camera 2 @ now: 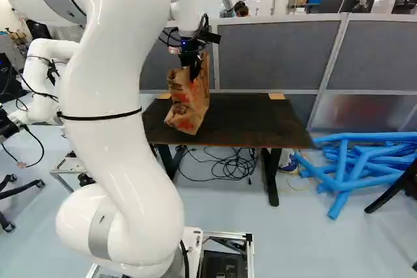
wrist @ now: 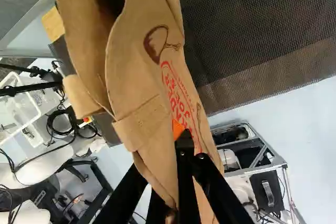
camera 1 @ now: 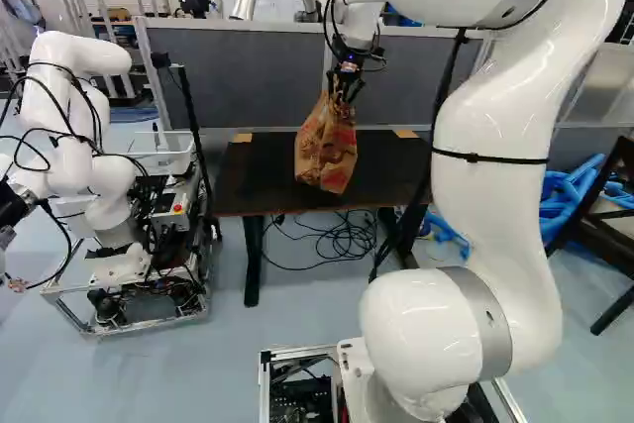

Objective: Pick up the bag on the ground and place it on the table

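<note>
Jaws of the black gripper (camera 1: 345,84) pinch the top of one brown paper bag (camera 1: 327,146) between two fingers. In both base views the bag hangs upright against the one dark table (camera 2: 260,118) — whether it touches the tabletop cannot be told. Its base shows just short of the front edge; in the right base view, more tabletop reaches toward the right edge than the left. Two tan pieces (camera 2: 276,96) line the back edge — one gray divider (camera 2: 273,50) stands beyond.
</note>
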